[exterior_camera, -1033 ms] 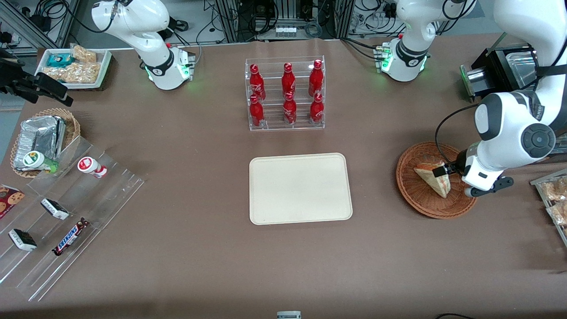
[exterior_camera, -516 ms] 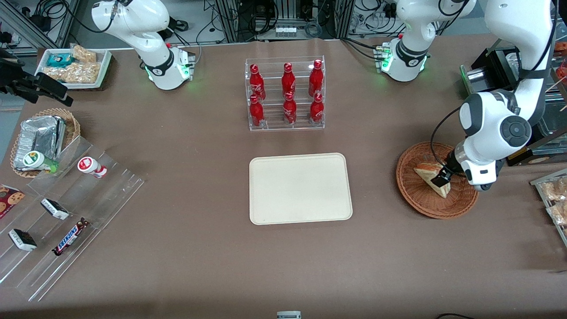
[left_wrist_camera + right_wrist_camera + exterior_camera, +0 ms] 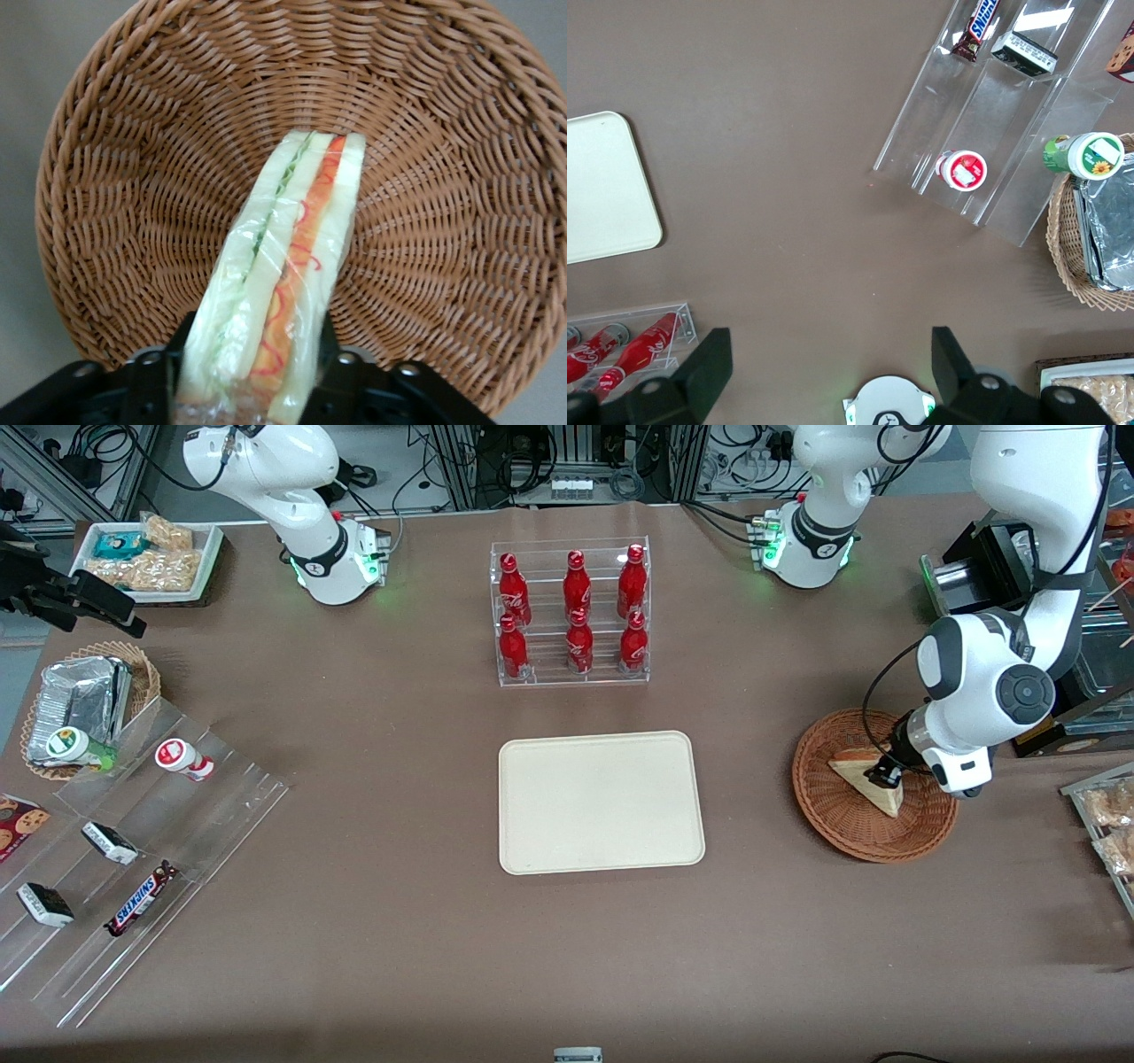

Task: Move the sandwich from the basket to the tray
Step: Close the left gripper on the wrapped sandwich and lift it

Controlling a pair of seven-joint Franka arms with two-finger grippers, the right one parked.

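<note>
The sandwich (image 3: 864, 777), a pale wedge in clear wrap, lies in the reddish-brown wicker basket (image 3: 819, 815) toward the working arm's end of the table. My left gripper (image 3: 883, 777) reaches down into the basket over the wedge's thick end. In the left wrist view the sandwich (image 3: 283, 266) shows its red-orange and green layers, and the black fingers (image 3: 330, 347) press against both bread faces above the basket (image 3: 133, 177). The gripper (image 3: 255, 343) is shut on the sandwich. The cream tray (image 3: 602, 802) sits bare at mid-table, also seen in the right wrist view as the tray (image 3: 602, 190).
A clear rack of red bottles (image 3: 571, 615) stands farther from the camera than the tray. Acrylic racks with snacks (image 3: 133, 841), a tan basket of foil packets (image 3: 89, 700) and a white snack tray (image 3: 146, 558) lie toward the parked arm's end. Packaged snacks (image 3: 1107, 815) sit beside the basket.
The left arm swung its wrist over the basket and lowered the gripper onto the sandwich's thick end, where the fingers closed on it. The sandwich has barely shifted.
</note>
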